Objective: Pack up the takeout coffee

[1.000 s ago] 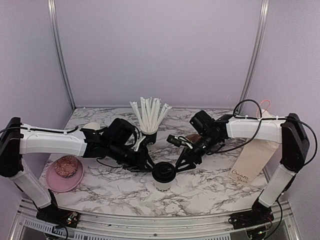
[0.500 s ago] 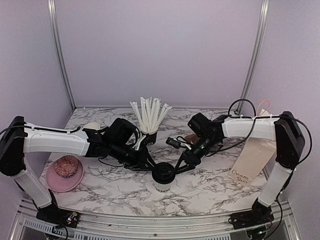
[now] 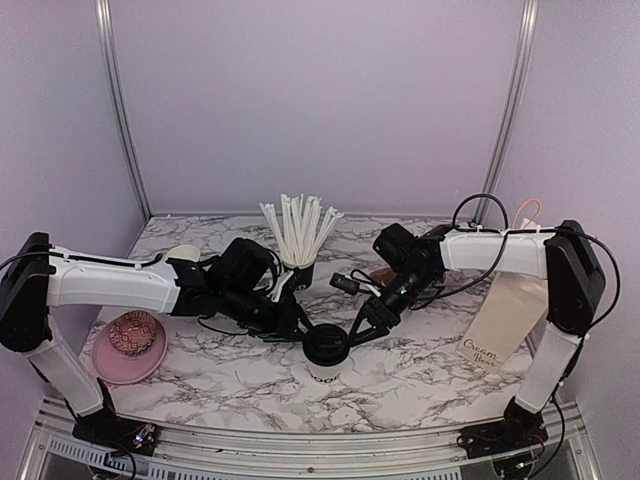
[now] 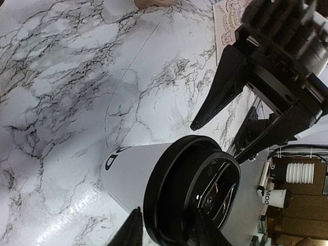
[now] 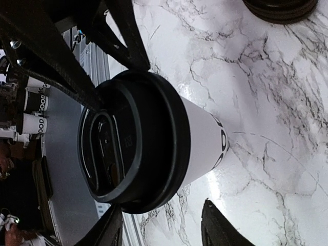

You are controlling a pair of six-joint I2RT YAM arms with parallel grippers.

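One takeout coffee [image 3: 326, 355], a white cup with black lettering and a black lid, stands at the front centre of the marble table [image 3: 420, 370]. My left gripper [image 3: 300, 333] reaches it from the left. In the left wrist view the lid [image 4: 189, 195] has its rim between my left gripper's [image 4: 166, 231] parted fingers, one beside the cup wall, one over the lid top. My right gripper [image 3: 356, 333] comes in from the right. Its fingers [image 5: 220, 225] stand wide apart below the lid [image 5: 138, 148], the right one clear of the cup.
A black cup of white straws [image 3: 298, 262] stands behind the coffee. A pink plate [image 3: 128, 350] lies at the left, with a lidless white cup [image 3: 183, 254] behind it. A paper bag [image 3: 508, 310] stands at the right. A loose black lid [image 5: 279, 9] lies further back.
My right arm has drawn a little to the left, closer to the cup. My left gripper's fingers have spread slightly. The cup has stayed put.
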